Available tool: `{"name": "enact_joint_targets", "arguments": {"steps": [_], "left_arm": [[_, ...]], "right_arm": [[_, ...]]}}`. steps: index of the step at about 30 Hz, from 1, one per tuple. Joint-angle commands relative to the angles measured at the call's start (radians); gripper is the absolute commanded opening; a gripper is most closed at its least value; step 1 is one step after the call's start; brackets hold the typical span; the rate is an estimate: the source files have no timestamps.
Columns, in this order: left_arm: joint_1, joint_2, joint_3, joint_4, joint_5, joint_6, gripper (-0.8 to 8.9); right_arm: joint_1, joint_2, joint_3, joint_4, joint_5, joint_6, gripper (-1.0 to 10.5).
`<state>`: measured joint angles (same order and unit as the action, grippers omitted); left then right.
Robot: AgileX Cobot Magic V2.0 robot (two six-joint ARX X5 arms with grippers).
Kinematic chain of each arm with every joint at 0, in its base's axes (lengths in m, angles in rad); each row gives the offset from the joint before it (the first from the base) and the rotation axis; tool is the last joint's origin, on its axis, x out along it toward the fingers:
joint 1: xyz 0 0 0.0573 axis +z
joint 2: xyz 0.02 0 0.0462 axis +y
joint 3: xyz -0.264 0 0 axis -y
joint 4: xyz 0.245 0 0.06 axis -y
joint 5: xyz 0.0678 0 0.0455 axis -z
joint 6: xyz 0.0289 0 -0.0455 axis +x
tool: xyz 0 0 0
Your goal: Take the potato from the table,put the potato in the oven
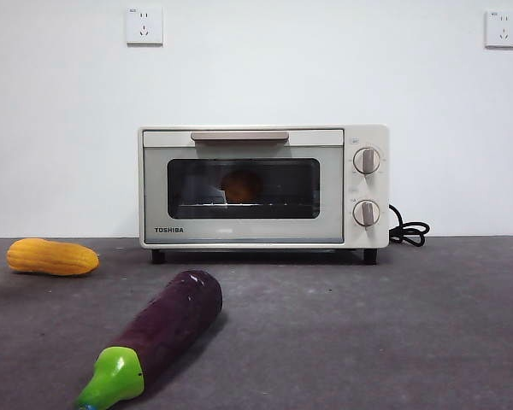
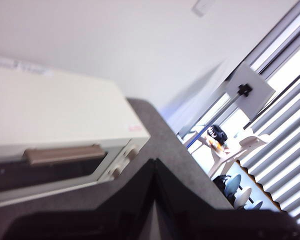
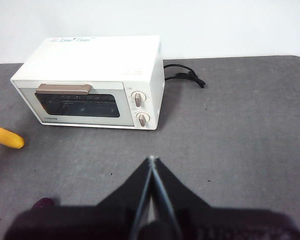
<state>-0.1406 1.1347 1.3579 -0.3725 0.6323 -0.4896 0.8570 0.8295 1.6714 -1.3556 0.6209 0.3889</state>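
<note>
Front view: round potato [image 1: 241,185] behind oven [image 1: 263,186] glass

Oven [image 1: 263,186]: cream-white, dark glass door, beige handle. Potato [image 1: 241,185]: orange-brown, dim behind the glass. Corn cob [image 1: 52,257]: yellow. Eggplant [image 1: 158,335]: deep purple, bright green stem. Desk [image 1: 393,325]: mottled dark grey. Cord [image 1: 408,231]: black.

Dark grey table [image 1: 393,325] carries oven [image 1: 262,186], corn cob [image 1: 51,256], eggplant [image 1: 158,335], apparently apart.
</note>
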Motion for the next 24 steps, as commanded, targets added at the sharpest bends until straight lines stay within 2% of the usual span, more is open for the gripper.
{"name": "enact_joint_targets", "arguments": {"steps": [1,15,18,21,22,24], "left_arm": [[-0.006,-0.033,0.0,0.003,0.003,0.022,-0.04],[0.004,-0.056,0.0,-0.009,-0.004,0.029,-0.04],[0.024,-0.072,-0.001,-0.018,-0.044,0.285,-0.04],[0.024,-0.09,-0.001,-0.123,-0.096,0.561,-0.04],[0.024,-0.095,-0.001,-0.171,-0.121,0.636,-0.04],[0.027,-0.101,-0.003,-0.251,-0.179,0.725,-0.04]], "right_arm": [[0.001,-0.002,-0.006,-0.022,0.002,0.0,0.0],[0.001,-0.001,-0.006,-0.022,0.002,0.0,0.0],[0.001,-0.001,-0.006,-0.022,0.002,0.0,0.0],[0.001,-0.001,-0.006,-0.022,0.002,0.0,0.0],[0.001,-0.001,-0.006,-0.022,0.002,0.0,0.0],[0.001,-0.001,-0.006,-0.022,0.002,0.0,0.0]]}}
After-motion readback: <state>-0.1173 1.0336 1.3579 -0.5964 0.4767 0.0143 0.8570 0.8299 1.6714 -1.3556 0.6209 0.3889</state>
